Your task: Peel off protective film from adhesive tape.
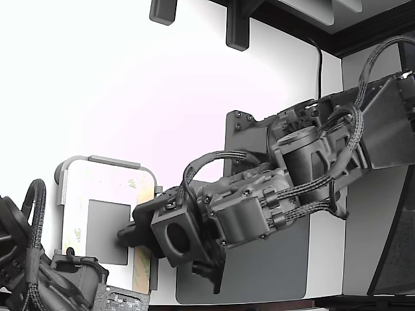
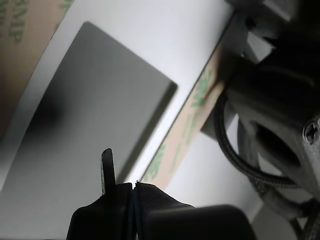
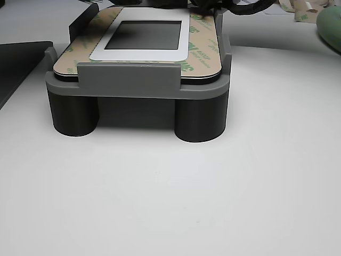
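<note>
1. Wrist view shows the long, thin tan paper film with green marks (image 2: 186, 125) lying flat along the edge of the white plate (image 2: 165, 40), right beside the grey square patch (image 2: 90, 115).
2. I think the film is very light and bendy, and it could tear. A loose end or corner looks best to grab.
3. My black claw (image 2: 134, 186) has its tips pressed together, just by the near end of the film. I cannot tell if film is caught between them.
4. My arm reaches in low across the big dark grey mat (image 1: 272, 275) toward the plate on its grey stand (image 3: 128, 85).
</note>
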`<state>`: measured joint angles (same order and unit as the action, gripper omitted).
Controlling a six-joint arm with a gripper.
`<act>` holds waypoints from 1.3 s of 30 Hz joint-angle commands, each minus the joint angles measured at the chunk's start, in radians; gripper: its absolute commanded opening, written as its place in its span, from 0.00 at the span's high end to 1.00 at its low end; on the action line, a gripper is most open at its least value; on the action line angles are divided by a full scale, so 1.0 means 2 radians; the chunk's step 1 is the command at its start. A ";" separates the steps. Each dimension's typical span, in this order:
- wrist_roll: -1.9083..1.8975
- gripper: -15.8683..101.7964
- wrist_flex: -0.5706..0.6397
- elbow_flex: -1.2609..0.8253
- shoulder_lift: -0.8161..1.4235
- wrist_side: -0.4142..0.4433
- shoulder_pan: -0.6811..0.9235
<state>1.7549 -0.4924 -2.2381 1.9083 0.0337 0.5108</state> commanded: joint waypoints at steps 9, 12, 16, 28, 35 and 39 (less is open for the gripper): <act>0.002 0.96 -0.006 0.047 -0.034 0.005 0.031; 0.008 0.96 -0.004 0.054 -0.044 0.001 0.035; 0.021 0.96 -0.002 0.072 -0.060 -0.010 0.036; 0.016 0.96 -0.011 0.104 -0.091 -0.012 0.055; 0.015 0.96 -0.018 0.118 -0.105 -0.013 0.058; 0.014 0.96 -0.028 0.130 -0.114 -0.012 0.060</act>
<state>1.7840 -0.5507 -2.0126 1.6644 0.0077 0.6366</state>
